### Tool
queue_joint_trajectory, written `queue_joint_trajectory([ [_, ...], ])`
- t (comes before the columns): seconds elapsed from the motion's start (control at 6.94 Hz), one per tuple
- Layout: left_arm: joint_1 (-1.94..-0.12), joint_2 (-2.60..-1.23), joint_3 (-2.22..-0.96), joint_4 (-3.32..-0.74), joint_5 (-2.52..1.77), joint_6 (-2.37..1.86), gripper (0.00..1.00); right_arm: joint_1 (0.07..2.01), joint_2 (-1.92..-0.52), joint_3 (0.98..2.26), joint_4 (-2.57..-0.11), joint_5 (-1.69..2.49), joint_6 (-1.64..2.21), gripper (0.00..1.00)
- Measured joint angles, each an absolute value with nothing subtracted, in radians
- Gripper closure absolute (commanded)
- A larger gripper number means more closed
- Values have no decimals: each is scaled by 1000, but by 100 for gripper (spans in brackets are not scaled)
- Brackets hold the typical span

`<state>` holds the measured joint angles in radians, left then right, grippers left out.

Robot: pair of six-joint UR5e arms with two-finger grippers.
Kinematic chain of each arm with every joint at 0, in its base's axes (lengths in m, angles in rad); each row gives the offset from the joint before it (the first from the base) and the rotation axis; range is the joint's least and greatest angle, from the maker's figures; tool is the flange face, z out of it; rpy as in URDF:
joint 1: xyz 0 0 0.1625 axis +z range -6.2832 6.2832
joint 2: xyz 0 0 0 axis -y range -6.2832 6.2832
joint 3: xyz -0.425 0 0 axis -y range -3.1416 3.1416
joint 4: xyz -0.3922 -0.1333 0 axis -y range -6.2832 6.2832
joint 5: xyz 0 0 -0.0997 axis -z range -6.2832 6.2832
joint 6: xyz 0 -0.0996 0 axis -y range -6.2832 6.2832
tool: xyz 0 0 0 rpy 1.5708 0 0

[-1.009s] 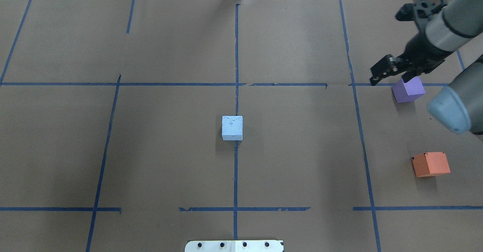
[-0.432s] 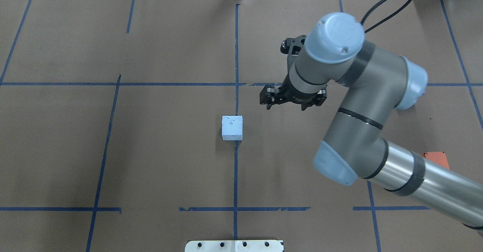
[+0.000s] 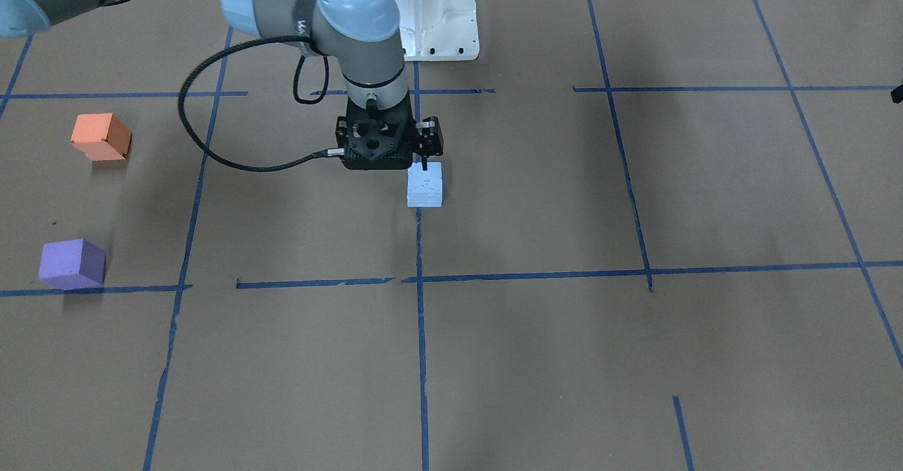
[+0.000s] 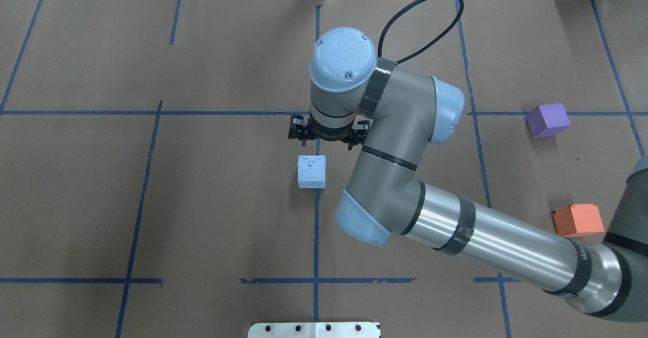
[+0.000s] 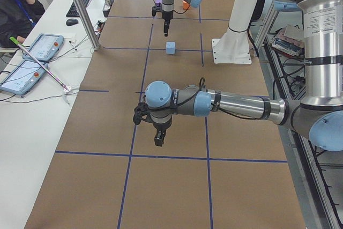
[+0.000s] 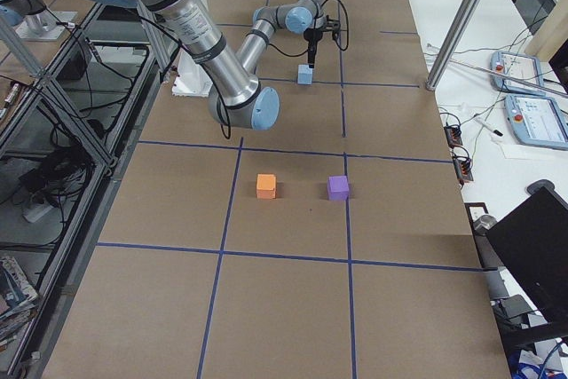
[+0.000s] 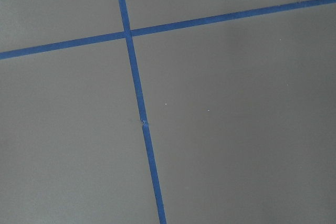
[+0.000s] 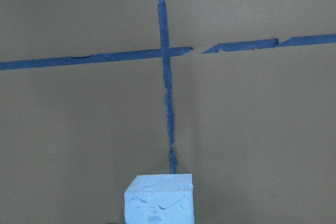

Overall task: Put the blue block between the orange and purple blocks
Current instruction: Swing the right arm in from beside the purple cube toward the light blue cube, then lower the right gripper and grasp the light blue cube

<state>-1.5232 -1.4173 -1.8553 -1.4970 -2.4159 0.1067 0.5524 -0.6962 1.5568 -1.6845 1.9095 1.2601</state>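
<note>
Blue tape runs down the middle of the brown-paper table, and that centre tape line (image 4: 316,226) is our marker. The blue block (image 4: 311,172) sits right on it, square to the tape, its top face chipped and rough. The right gripper (image 4: 324,139) hangs above the same line, close over the block but clear of it, jaws spread wide and holding nothing. The right wrist camera catches the block only at its bottom edge, so I can't say the fingers are truly centred yet.

The step in hand, as I read it, is the approach to the pick. What matters is the line-up: get the block dead between the open jaws and keep them parallel to two flat side faces, since a corner grab would spin a cube like this. Then come straight down, low enough that the pads meet the sides at mid-height. That crumbly surface could shed or slip under a shallow pinch.

The orange block (image 4: 578,220) and purple block (image 4: 548,120) wait well off to the robot's right of the line, apart from each other, with bare paper between them. A clean lift before the sideways carry should keep both undisturbed.

The left gripper (image 5: 159,140) is far down the line from all this, and its jaws stand wide open.
</note>
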Motion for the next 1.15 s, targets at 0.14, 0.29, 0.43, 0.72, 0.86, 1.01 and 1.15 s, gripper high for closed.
queue_joint_trajectory([
  [0.14, -1523, -1417, -1856, -1497, -2416, 105, 0, 544, -669, 1509, -1684, 1905, 1262, 0],
  [0.29, -1523, -1418, -1856, -1497, -2416, 105, 0, 539, -651, 1476, -1683, 1903, 1261, 0],
  [0.43, -1523, -1418, -1856, -1497, -2416, 104, 0, 532, -631, 1436, -1683, 1902, 1260, 0],
  [0.72, -1523, -1419, -1856, -1497, -2416, 103, 0, 500, -615, 1387, -1682, 1869, 1258, 0],
  [0.86, -1523, -1420, -1856, -1497, -2416, 103, 0, 486, -617, 1373, -1682, 1856, 1254, 0],
  [1.01, -1523, -1420, -1856, -1497, -2417, 103, 0, 475, -622, 1363, -1682, 1848, 1248, 0],
  [1.15, -1523, -1420, -1854, -1497, -2417, 103, 0, 466, -629, 1357, -1682, 1841, 1241, 0],
])
